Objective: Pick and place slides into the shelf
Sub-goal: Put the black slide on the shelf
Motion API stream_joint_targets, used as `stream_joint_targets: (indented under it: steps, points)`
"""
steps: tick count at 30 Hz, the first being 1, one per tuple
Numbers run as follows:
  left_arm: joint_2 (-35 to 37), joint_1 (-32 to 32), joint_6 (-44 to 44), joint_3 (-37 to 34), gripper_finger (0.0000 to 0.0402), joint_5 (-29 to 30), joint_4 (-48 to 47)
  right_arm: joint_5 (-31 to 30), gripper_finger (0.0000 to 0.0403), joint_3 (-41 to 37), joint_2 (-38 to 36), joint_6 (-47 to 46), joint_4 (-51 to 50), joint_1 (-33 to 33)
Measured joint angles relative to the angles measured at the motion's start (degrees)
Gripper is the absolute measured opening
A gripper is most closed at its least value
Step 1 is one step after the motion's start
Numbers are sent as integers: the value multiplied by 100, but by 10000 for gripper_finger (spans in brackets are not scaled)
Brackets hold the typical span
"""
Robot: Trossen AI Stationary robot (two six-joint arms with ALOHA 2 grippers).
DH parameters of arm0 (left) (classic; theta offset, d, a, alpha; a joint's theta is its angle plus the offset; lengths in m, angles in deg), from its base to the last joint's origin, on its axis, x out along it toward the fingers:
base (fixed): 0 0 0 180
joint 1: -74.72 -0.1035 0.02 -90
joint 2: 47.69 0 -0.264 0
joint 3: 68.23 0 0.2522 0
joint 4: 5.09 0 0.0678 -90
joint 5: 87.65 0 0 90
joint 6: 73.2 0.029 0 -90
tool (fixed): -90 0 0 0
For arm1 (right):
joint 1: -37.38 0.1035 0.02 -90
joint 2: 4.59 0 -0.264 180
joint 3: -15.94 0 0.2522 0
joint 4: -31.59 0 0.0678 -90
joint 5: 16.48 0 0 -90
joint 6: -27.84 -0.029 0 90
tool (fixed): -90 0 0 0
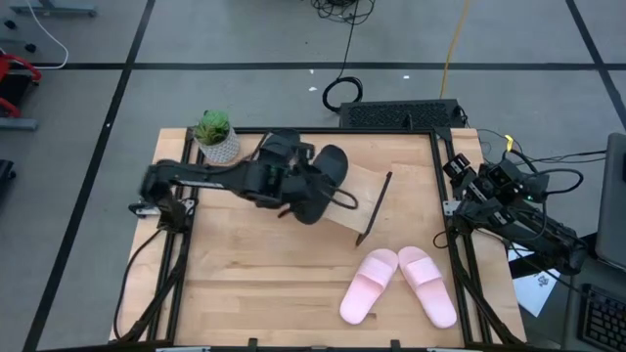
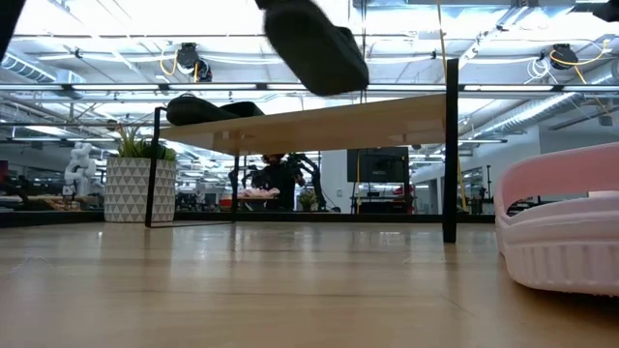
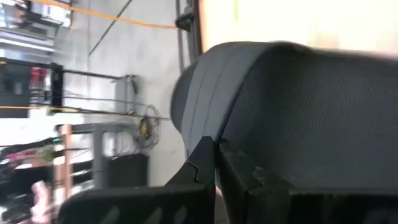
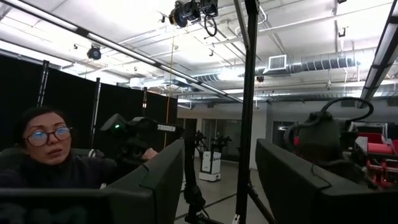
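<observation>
**Now lifting a black slide to the shelf**

Left gripper (image 1: 311, 186) clamped on a black slide (image 1: 328, 181), up in the air over the shelf (image 1: 367, 191). Other black slide (image 2: 213, 109) already on top. Two pink slides (image 1: 399, 284) waiting on the table (image 1: 254, 284). Right gripper (image 1: 460, 176) parked at the table edge, fingers apart, holding nothing.

Probably light, bendy and a bit grippy. Best grabbed by the side edge or the broad strap.

A potted plant (image 1: 214, 135) in a white patterned pot stands at the far left corner of the wooden table (image 1: 254, 284). Beyond it, a black textured object and coiled cable (image 1: 341, 93) lie on the grey floor. A person (image 4: 46, 158) wearing glasses sits in the room.
</observation>
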Motion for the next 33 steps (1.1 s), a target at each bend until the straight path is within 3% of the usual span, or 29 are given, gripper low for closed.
stream_joint_targets:
  steps: [6, 9, 22, 33]
  points:
    - [1134, 70, 400, -1815, 0, 83, 1499, -9, 187, 0, 0, 74, 39, -2]
    - [1419, 78, 638, -2345, 0, 26, 1967, -37, 187, 0, 0, 81, 57, 0]
    - [1555, -559, 725, -2951, 0, -440, 2444, -204, 187, 0, 0, 212, 42, -1]
    - [1560, -799, 728, -2968, 0, -571, 2540, -172, 187, 0, 0, 214, 42, -3]
